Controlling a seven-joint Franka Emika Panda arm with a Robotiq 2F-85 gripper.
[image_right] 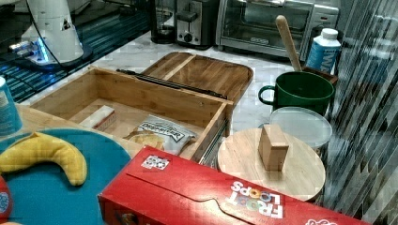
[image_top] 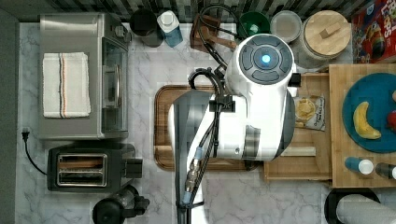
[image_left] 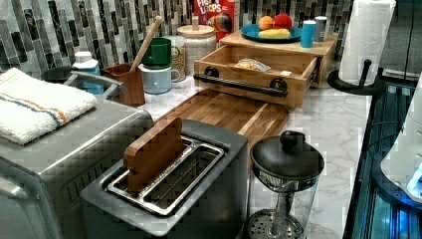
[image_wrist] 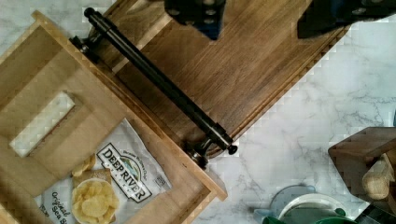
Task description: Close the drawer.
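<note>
We read "DEEP RIVER" and "Original Sea S…" on the white crinkled chip bag (image_wrist: 112,179), and "FROOT LOOPS" on the red cardboard cereal box (image_right: 211,197).

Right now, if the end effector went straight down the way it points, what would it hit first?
Probably the dark brown rounded-corner wooden board; the end effector hangs over it, beside the drawer's black bar handle. Height is unclear.

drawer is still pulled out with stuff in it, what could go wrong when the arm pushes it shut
The gripper hangs over the dark board, not on the drawer handle; an off-centre push could skew the drawer.

The chip bag lies against the front wall; if it rides up, it might catch under the top.
</note>
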